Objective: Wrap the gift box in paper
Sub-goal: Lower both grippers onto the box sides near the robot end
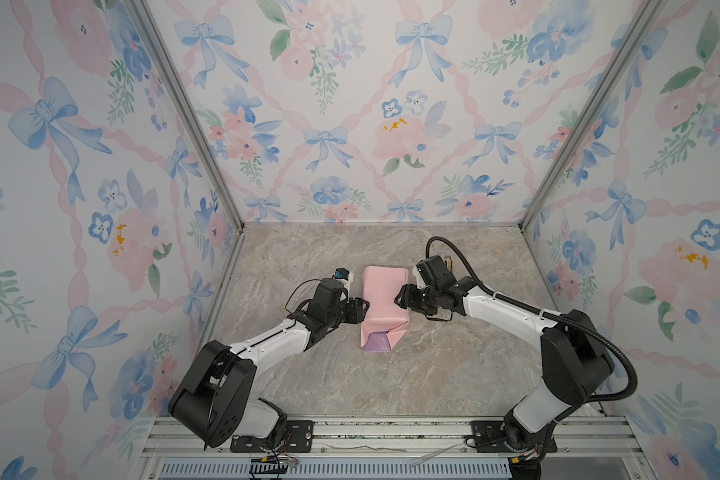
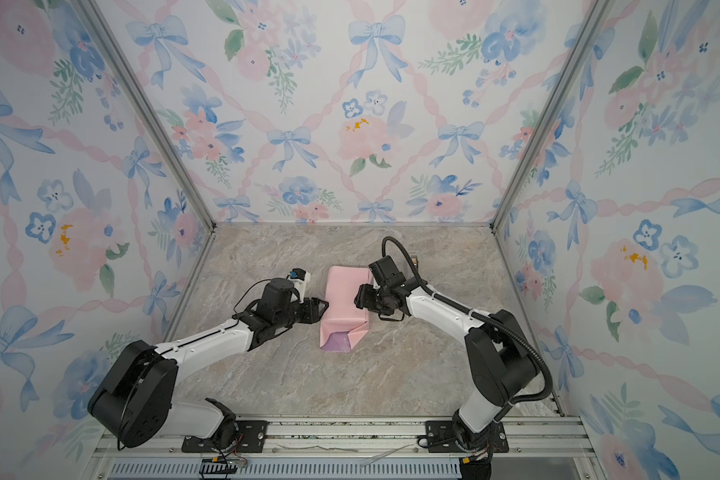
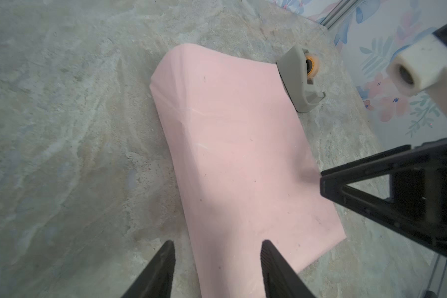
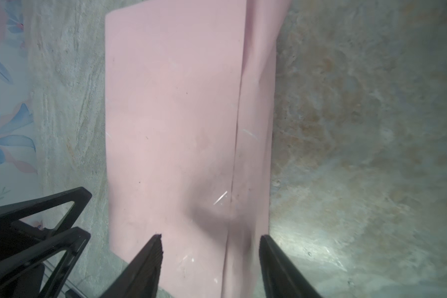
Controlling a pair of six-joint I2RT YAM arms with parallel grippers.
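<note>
Nearest the camera in both top views, a silver aluminium rail (image 1: pixel 350 432) carries the bases of the two white-and-black arms. Beyond it lies the grey-beige marble-patterned tabletop (image 1: pixel 391 386).

The paper (image 1: pixel 385 295) (image 2: pixel 346 295), a thin creased sheet that is pale pink outside and lilac-purple inside, sits at the middle of the tabletop. It is folded into a long raised bundle running away from the rail. Its near end gapes open, with flaps folded inward and the lilac face showing in the mouth. The gift box does not show; it cannot be told from these views where under the paper it sits.

The left gripper (image 1: pixel 361 309) (image 2: pixel 323 309) is at the bundle's left flank, its tip right at the paper's edge. In the left wrist view its black ribbed fingers stand clearly apart (image 3: pixel 217 242), roughly half spread, over the pink paper (image 3: pixel 232 154) and closed on nothing.

The right gripper (image 1: pixel 400 297) (image 2: pixel 358 297) faces it from the bundle's right flank. In the right wrist view its jaws are parted about as much (image 4: pixel 210 236), over a lengthwise seam in the paper (image 4: pixel 173 116), with nothing between the fingers.

Farther back, just beside the bundle's far right corner, stands a small beige plastic tape dispenser (image 3: pixel 294 82) with an orange-cored roll. Behind it rise the floral, blue-bow-patterned walls (image 1: pixel 350 124).
</note>
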